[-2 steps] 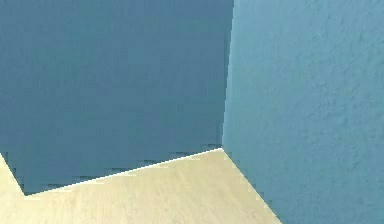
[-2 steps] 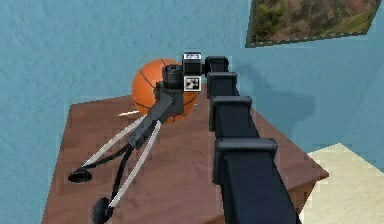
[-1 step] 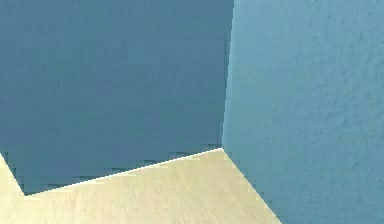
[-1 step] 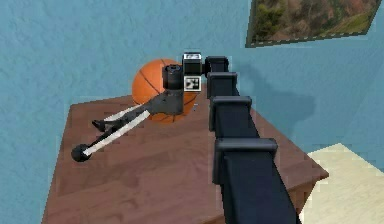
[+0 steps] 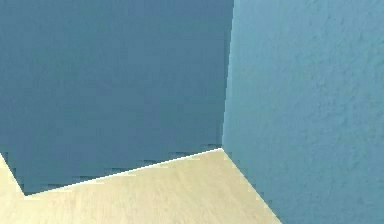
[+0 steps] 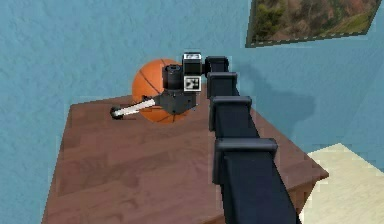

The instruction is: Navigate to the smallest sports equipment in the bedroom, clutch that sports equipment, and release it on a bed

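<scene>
— So, where's the ball?
— An orange ball point(image 6: 148, 82) with dark seams sits on the brown wooden worktop point(image 6: 120, 165), toward its far edge, near the blue wall point(image 6: 80, 40).
— And the arm?
— The dark arm point(image 6: 240, 140) reaches out over the worktop from the arm side view's bottom edge. At its far end are two white marker squares point(image 6: 192, 62). The jaws' dark body lies in front of the ball, and the thin fingers point(image 6: 135, 107) point toward the view's left across the ball's lower part.
— Do the jaws have it?
— I cannot tell. The ball stands on the worktop right behind them, so whether they hold anything, or even touch it, is unclear.
— Anything else?
— A framed landscape picture point(image 6: 310, 20) hangs at upper right, and pale floor point(image 6: 350, 175) shows past the worktop's right. The forward view looks into a corner point(image 5: 228, 145) of two blue walls above light wooden boards point(image 5: 170, 195).
</scene>
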Robot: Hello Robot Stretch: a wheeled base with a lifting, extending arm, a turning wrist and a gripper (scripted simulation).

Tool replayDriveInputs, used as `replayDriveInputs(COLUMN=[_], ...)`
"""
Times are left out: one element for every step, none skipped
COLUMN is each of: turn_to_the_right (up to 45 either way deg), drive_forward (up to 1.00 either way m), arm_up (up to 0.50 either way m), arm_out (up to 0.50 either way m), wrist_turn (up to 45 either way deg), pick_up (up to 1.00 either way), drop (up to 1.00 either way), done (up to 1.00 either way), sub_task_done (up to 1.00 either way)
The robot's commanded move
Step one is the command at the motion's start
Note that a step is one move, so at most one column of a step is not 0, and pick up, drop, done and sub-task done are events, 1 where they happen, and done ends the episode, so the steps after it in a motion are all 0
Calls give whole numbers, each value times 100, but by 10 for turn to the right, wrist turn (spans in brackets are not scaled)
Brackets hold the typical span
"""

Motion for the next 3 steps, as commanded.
replayDriveInputs(turn_to_the_right=[0,0,0], drive_forward=[0,0,0], arm_up=[0,0,0], arm_out=[0,0,0], wrist_turn=[270,0,-450], pick_up=[0,100,0], drop=[0,0,0], done=[0,0,0], sub_task_done=[0,0,0])
